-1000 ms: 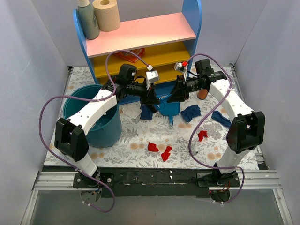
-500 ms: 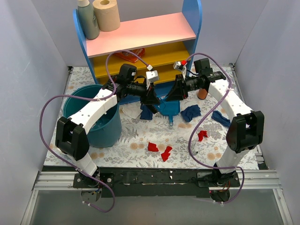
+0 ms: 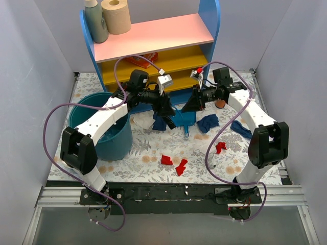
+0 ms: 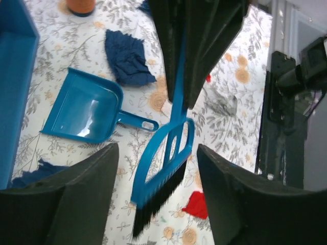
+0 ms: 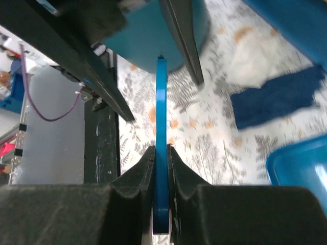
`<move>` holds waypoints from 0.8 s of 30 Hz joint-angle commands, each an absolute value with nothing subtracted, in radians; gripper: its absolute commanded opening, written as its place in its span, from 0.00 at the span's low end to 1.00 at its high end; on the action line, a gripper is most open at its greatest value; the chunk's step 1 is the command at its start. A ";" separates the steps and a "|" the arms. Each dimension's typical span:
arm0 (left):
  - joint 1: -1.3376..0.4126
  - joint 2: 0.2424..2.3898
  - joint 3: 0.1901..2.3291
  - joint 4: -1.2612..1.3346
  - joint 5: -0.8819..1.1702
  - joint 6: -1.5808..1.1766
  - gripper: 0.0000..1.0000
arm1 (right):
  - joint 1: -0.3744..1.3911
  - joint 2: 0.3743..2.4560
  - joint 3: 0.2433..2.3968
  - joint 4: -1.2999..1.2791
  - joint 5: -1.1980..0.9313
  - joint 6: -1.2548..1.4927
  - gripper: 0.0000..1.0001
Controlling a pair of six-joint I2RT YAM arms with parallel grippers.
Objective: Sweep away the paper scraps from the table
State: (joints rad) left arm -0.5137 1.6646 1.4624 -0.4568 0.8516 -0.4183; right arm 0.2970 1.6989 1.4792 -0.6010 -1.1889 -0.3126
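Note:
My right gripper (image 5: 161, 148) is shut on the thin blue handle of the hand brush (image 4: 163, 171). In the left wrist view the brush hangs bristles down over the table (image 3: 148, 148). My left gripper (image 4: 157, 148) stands open, its fingers either side of the brush head without touching it. In the top view the two grippers meet mid-table, left (image 3: 166, 109) and right (image 3: 190, 104). Paper scraps lie around: red ones (image 3: 166, 160) (image 3: 181, 167) (image 3: 220, 147), dark blue ones (image 3: 208, 123) (image 3: 240, 128) (image 4: 127, 61), and a white one (image 5: 250, 56). The blue dustpan (image 4: 84, 109) lies flat beside the brush.
A teal bucket (image 3: 110, 135) stands at the left under the left arm. The pink, yellow and blue shelf unit (image 3: 153, 35) fills the back. A small orange object (image 3: 220, 103) sits near the right wrist. A black rail (image 3: 163, 193) runs along the front edge.
My left gripper has opened and let go of the brush. The right gripper has closed onto the brush handle and now holds it.

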 commanded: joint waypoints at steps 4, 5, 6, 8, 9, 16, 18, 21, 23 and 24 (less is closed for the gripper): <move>-0.558 1.600 1.416 -0.374 0.651 -0.462 0.75 | 0.149 1.467 1.401 -0.679 -0.786 -0.182 0.01; -0.567 1.600 1.407 -0.377 0.623 -0.448 0.77 | 0.131 1.442 1.390 -0.695 -0.737 -0.187 0.01; -0.587 1.603 1.401 -0.382 0.594 -0.442 0.77 | 0.123 1.390 1.381 -0.713 -0.692 -0.199 0.01; -0.604 1.617 1.394 -0.408 0.545 -0.431 0.77 | 0.115 1.336 1.339 -0.724 -0.571 -0.216 0.01; -0.627 1.637 1.394 -0.414 0.516 -0.442 0.75 | 0.115 1.284 1.321 -0.723 -0.533 -0.215 0.01; -0.713 1.724 1.353 -0.350 0.246 -0.679 0.71 | 0.101 1.108 1.157 -0.664 -0.339 -0.135 0.01; -0.730 1.764 1.373 -0.342 0.204 -0.704 0.70 | 0.095 1.083 1.126 -0.670 -0.313 -0.132 0.01; -0.735 1.844 1.431 -0.344 0.190 -0.753 0.68 | 0.078 1.056 1.108 -0.678 -0.279 -0.140 0.01; -0.736 1.893 1.454 -0.338 0.189 -0.776 0.67 | 0.074 1.043 1.098 -0.680 -0.279 -0.152 0.01; -0.736 1.908 1.468 -0.334 0.196 -0.784 0.67 | 0.072 1.028 1.086 -0.678 -0.278 -0.155 0.01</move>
State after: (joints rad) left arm -0.7353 1.8713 1.3960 -0.3584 0.2489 -0.7067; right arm 0.0830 1.0855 1.1000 -0.6914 -0.3260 -0.1558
